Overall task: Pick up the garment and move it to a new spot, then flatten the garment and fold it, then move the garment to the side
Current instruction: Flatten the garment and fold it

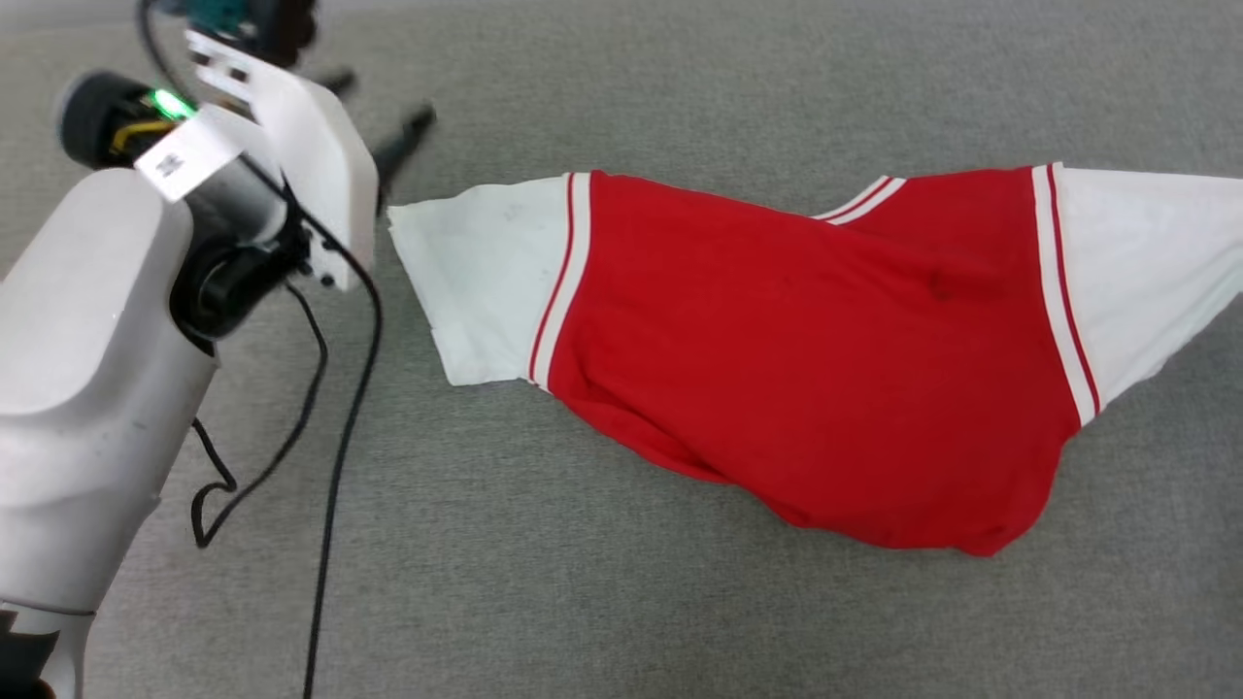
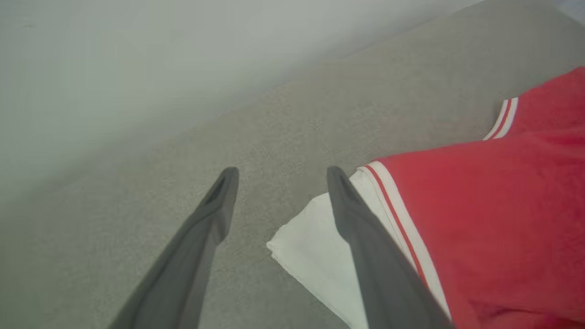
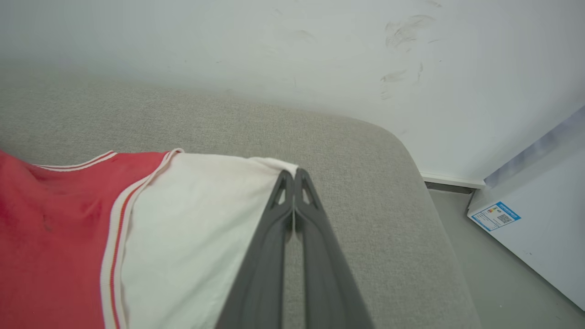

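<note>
The garment (image 1: 796,349), a red T-shirt with white sleeves and striped trim, lies stretched across the grey cushion (image 1: 621,621), plain side up. My left gripper (image 1: 381,97) is open just off the left white sleeve (image 1: 476,282). In the left wrist view its fingers (image 2: 282,171) stand wide apart, with that sleeve's corner (image 2: 311,256) under the right finger. My right gripper (image 3: 292,172) is shut, its tips pinching the top corner of the other white sleeve (image 3: 196,219), which is pulled taut toward the head view's right edge (image 1: 1146,262).
A white wall (image 3: 292,55) runs behind the cushion. The cushion's rounded end (image 3: 411,192) drops to a floor where a white box with a blue label (image 3: 525,228) stands. Black cables (image 1: 330,456) hang from my left arm (image 1: 97,369).
</note>
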Available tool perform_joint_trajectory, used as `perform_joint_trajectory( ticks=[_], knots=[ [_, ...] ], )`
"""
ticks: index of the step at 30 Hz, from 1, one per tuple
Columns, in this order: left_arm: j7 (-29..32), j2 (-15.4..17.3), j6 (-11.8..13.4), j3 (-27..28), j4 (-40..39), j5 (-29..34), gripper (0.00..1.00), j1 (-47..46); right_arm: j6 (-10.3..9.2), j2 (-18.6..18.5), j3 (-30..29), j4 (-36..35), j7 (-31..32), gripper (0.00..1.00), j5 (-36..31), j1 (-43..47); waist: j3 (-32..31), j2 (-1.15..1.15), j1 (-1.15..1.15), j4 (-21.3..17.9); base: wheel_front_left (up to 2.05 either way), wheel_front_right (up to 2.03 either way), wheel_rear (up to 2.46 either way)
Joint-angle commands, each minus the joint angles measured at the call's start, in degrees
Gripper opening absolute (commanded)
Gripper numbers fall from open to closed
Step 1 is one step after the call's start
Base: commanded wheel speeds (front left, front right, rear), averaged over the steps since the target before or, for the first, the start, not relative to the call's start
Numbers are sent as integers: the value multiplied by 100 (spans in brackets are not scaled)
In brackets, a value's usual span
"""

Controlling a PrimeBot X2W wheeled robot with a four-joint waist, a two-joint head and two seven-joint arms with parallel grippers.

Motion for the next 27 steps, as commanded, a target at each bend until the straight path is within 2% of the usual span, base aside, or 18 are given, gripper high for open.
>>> perform_joint_trajectory(
  ticks=[1, 5, 15, 20, 24, 25, 26, 27],
  knots=[
    [484, 95, 12, -203, 66, -309, 100, -151, -8, 37, 0, -106, 36, 0, -15, 10, 112, 0, 0, -116, 0, 0, 0],
    [1604, 228, 8, -659, 289, -822, 100, -455, -8, 63, 51, -243, 129, 0, -6, -68, 256, 0, 0, -209, 0, 0, 0],
    [2356, 285, 5, -1336, 1004, -827, 100, -995, -8, 67, 318, -247, 77, 0, 105, -335, 676, 0, 0, -387, 0, 0, 0],
    [2476, 176, 5, -1507, 1272, -973, 100, -939, -8, 36, 427, -158, 15, 0, 161, -444, 780, 0, 0, -404, 0, 0, 0],
    [2738, 174, 4, -1925, 1355, -987, 100, -770, -8, -33, 486, -39, -64, 0, 222, -523, 813, 0, 0, -385, 0, 0, 0],
    [2792, 187, 2, -2045, 1345, -1005, 16, -706, -8, -50, 500, -15, -80, 0, 240, -546, 812, 0, 0, -380, 0, 0, 0],
    [2820, 200, -2, -2143, 1330, -1068, 0, -646, -8, -63, 510, 18, -102, 0, 253, -569, 807, 0, 0, -375, 0, 0, 0],
    [2800, 209, -3, -2206, 1303, -1107, 0, -609, -8, -74, 520, 48, -125, 0, 261, -586, 800, 0, 0, -369, 0, 0, 0]
  ],
)
